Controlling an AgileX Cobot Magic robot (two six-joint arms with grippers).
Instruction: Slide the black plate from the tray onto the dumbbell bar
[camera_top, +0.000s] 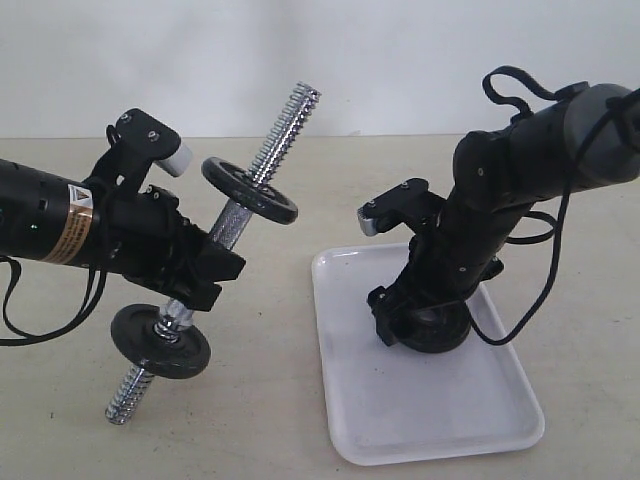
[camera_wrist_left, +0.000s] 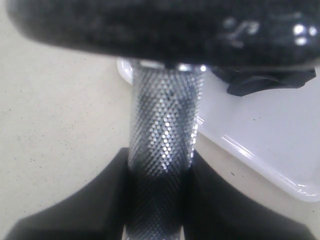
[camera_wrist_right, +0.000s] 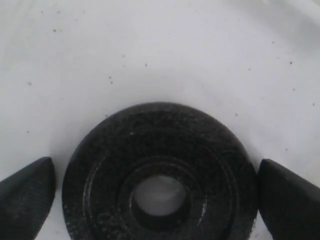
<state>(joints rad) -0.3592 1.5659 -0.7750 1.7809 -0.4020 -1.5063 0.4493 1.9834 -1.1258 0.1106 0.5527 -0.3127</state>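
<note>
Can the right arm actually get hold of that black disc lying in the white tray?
Probably yes. The right gripper is open right over the black plate, its fingers on either side, and nothing on the tray stands between them.

I see the black plate as matte and faintly grainy against the glossy white tray, which carries tiny dark specks. The dumbbell bar is chrome, with a fine diamond knurl on its middle and spiral ridges on its ends. The surface is pale beige and lightly speckled. The left arm is black with an orange-brown label.
</note>
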